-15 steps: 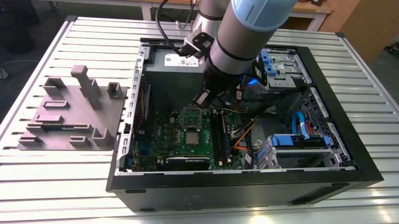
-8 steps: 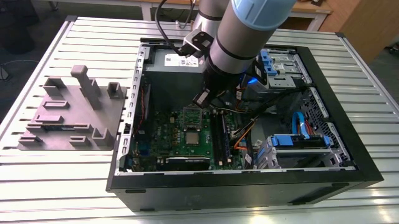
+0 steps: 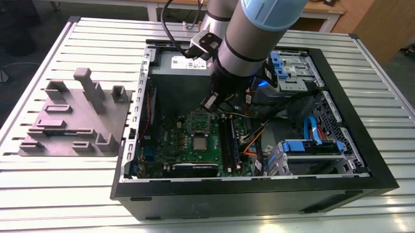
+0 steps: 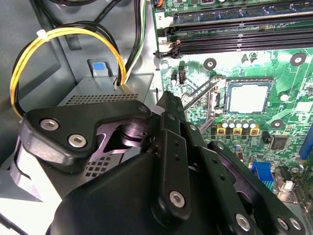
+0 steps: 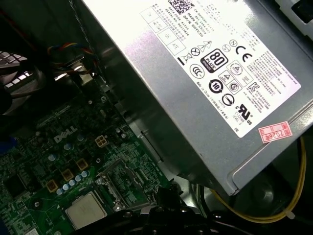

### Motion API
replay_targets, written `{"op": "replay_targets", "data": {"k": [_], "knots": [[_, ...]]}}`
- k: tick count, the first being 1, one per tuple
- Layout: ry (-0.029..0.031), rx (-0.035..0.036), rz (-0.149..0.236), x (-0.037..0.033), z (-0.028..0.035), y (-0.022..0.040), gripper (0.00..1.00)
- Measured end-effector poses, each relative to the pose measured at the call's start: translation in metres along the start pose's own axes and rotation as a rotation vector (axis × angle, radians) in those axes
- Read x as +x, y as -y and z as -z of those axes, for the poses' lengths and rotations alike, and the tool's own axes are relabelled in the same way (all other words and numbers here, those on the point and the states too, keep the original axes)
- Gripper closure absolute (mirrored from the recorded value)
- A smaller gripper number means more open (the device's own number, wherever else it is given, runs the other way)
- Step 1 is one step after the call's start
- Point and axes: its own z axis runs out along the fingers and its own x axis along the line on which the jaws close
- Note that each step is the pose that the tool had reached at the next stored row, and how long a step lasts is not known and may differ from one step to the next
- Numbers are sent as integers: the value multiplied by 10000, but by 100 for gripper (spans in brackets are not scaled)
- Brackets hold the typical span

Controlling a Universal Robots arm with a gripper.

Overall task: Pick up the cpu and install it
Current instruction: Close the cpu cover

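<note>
The cpu is a small silver square lying flat on the green motherboard inside the open computer case. In the second wrist view the cpu sits within a dark square surround. In the first wrist view the cpu lies beside its socket's opened metal frame. My gripper hangs inside the case over the board's far part, close to the power supply and apart from the cpu. The dark gripper shows nothing in its hold. The gripper is also seen in the first wrist view.
A grey power supply with a white label stands just behind the gripper. Yellow cables loop beside it. Memory slots run along the board. Blue drive cages fill the exterior view's right. A grey fixture lies outside the case.
</note>
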Motion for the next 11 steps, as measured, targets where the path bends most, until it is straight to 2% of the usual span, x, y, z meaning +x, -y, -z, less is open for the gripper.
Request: {"op": "replay_targets", "data": {"k": [11], "knots": [[0,-1,4,-1,14,-3,90]]}}
